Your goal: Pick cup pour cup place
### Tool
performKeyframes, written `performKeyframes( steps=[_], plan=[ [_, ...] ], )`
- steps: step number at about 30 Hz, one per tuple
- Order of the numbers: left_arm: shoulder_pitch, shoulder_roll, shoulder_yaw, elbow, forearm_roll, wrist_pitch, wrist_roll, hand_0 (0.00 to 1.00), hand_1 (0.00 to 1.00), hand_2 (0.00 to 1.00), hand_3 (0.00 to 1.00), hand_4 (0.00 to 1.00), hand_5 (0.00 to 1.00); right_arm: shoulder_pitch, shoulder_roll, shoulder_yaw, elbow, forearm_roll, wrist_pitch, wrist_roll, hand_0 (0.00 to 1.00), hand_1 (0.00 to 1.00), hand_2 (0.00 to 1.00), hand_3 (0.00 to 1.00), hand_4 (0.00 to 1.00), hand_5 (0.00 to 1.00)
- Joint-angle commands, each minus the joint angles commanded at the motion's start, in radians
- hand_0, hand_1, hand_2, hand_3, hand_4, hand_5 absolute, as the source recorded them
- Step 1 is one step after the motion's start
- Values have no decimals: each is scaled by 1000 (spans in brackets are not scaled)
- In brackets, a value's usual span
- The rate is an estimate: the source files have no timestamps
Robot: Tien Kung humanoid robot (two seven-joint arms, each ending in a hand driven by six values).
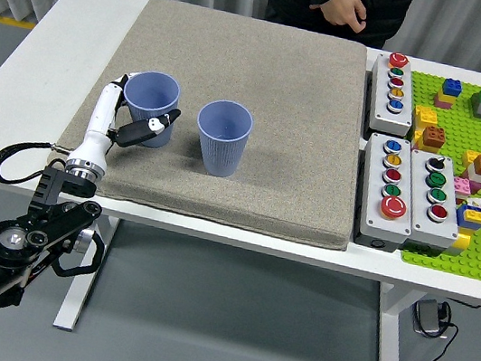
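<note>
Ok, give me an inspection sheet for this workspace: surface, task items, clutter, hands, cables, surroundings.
Surface: white table with a grey mat over its middle.
Task items: two blue cups upright on the mat; left cup in the left hand, right cup standing free beside it, apart.
Clutter: three button boxes and a green brick plate with loose bricks, right of the mat.
Hands: left hand's fingers around the left cup; right hand not in view.
Cables: black cable looping off the left arm; another on the floor by the right table leg.
Surroundings: a person in dark clothes at the far side, hands together; grey curtain behind.
</note>
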Motion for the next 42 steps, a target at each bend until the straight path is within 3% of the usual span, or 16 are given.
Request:
performKeyframes(
  steps=[10, 11, 16, 17, 22, 23, 29, 42],
  plan=[
    [7, 2, -3, -2, 1, -21, -6, 596, 613, 606, 566, 839, 150, -2, -1, 2, 0, -4, 2, -1, 701, 692, 635, 603, 56, 405],
    [7, 2, -3, -2, 1, -23, -5, 658, 672, 747, 717, 869, 206, -2, -1, 1, 0, -4, 2, -1, 701, 693, 637, 603, 56, 401],
    [11, 6, -9, -8, 14, -48, 2, 658, 672, 747, 717, 869, 206, -5, 0, 0, 1, -4, 2, -2, 701, 693, 637, 603, 56, 401],
    [11, 6, -9, -9, 15, -50, 2, 676, 696, 788, 772, 883, 232, -5, 0, 0, 1, -4, 2, -2, 701, 692, 636, 603, 56, 402],
    [16, 9, -14, -11, 20, -60, 6, 676, 696, 788, 772, 883, 232, -7, -1, 1, 1, -6, 3, -3, 701, 692, 636, 603, 56, 402],
    [16, 9, -14, -12, 21, -61, 6, 691, 715, 832, 810, 916, 287, -7, -1, 1, 1, -6, 3, -2, 701, 693, 636, 603, 55, 398],
    [14, 10, -19, -18, 30, -66, 10, 700, 729, 857, 825, 929, 308, -5, -2, 1, 1, -5, 3, -2, 701, 692, 637, 603, 54, 399],
    [11, 13, -28, -30, 43, -79, 17, 711, 743, 871, 843, 919, 291, -1, -3, -1, 0, 1, 1, -1, 701, 694, 637, 603, 54, 396]
  ],
)
